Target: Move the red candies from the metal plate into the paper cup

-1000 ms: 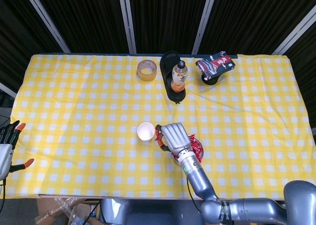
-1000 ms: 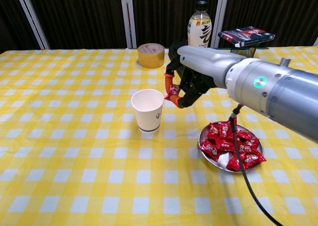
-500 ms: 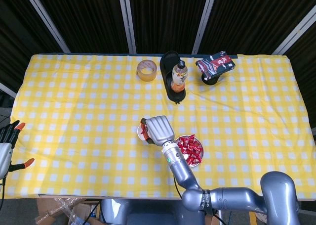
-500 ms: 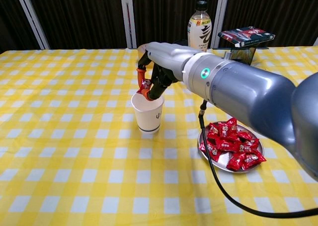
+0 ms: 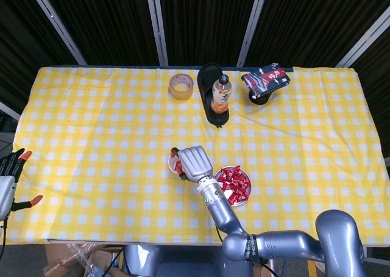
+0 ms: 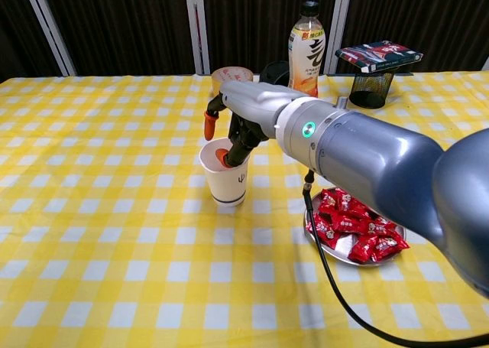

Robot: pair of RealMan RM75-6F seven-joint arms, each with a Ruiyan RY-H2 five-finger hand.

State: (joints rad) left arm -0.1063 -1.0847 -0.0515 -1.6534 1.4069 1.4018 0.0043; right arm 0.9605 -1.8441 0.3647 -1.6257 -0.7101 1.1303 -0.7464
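Yellow checked tablecloth [image 6: 92, 210]: right hand [image 6: 233, 126] is held over the paper cup [image 6: 224, 178], fingers spread with nothing pinched, red candies [image 6: 353, 224] heaped on the metal plate [image 6: 317, 229]; the cup could be tipped if its rim is clipped.

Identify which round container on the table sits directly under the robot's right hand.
The white paper cup, under the right hand. The metal plate of candies lies to its right, the tape roll and black mesh cup far behind.
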